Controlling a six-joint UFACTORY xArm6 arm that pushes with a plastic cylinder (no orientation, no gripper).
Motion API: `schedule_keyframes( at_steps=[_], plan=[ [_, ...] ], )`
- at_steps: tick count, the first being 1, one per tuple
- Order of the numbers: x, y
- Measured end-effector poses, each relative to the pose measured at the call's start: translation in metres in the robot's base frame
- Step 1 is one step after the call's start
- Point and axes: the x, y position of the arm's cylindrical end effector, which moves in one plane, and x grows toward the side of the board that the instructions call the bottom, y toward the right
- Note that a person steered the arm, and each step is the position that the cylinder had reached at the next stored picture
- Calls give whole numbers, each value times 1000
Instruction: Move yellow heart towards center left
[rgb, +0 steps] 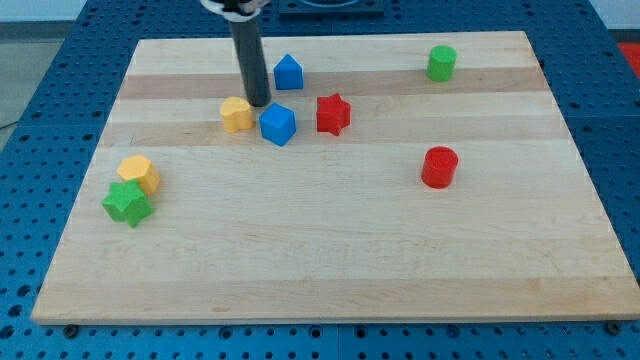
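The yellow heart (237, 114) lies on the wooden board (330, 250) in the upper left part of the view. My tip (258, 103) stands just to the heart's upper right, close to or touching it. A blue cube (277, 124) sits right of the heart, just below and right of my tip. The rod rises from the tip to the view's top edge.
A blue house-shaped block (288, 72) lies right of the rod. A red star (333, 114) is right of the blue cube. A yellow hexagon (138, 173) and a green star (127, 203) sit at the left edge. A red cylinder (438, 167) and a green cylinder (441, 63) are on the right.
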Motion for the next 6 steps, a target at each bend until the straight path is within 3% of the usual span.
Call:
schedule_keyframes(
  at_steps=[1,3,4,6],
  plan=[
    [6,15],
    [40,-90],
    [44,-107],
    [49,-54]
  ],
)
